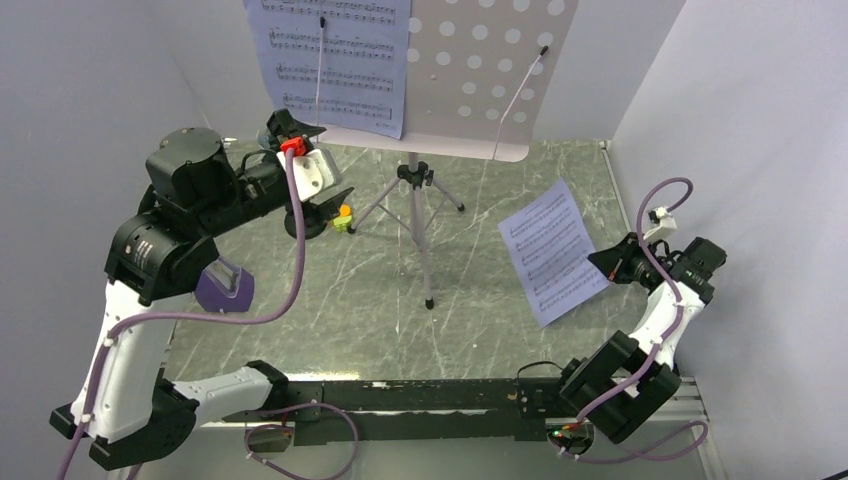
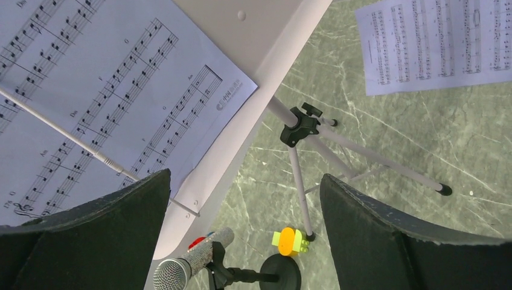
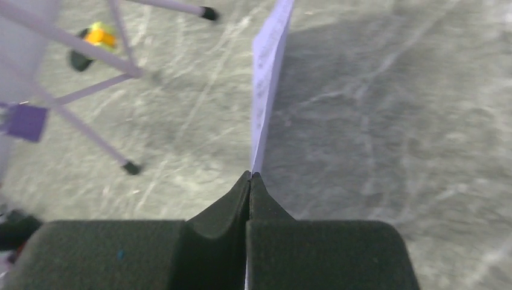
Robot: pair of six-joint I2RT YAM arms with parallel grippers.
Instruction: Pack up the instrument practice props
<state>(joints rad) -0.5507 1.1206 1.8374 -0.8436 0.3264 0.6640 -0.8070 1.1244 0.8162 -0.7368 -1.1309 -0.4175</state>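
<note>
The grey perforated music stand (image 1: 480,60) stands at the back on tripod legs (image 1: 420,235), with one sheet-music page (image 1: 335,60) clipped on it. My right gripper (image 1: 603,264) is shut on a second page (image 1: 552,252), holding it above the table; the right wrist view shows it edge-on (image 3: 265,90). My left gripper (image 1: 325,205) is open, high above the silver microphone (image 2: 190,264), its black round base (image 2: 281,275) and the orange-and-yellow-green block (image 2: 290,240). The purple metronome (image 1: 222,287) sits partly behind my left arm.
White walls close in the green marbled table (image 1: 350,320) on the left, back and right. A black rail (image 1: 400,395) runs along the near edge between the arm bases. A tripod foot (image 2: 445,190) reaches toward the table's middle.
</note>
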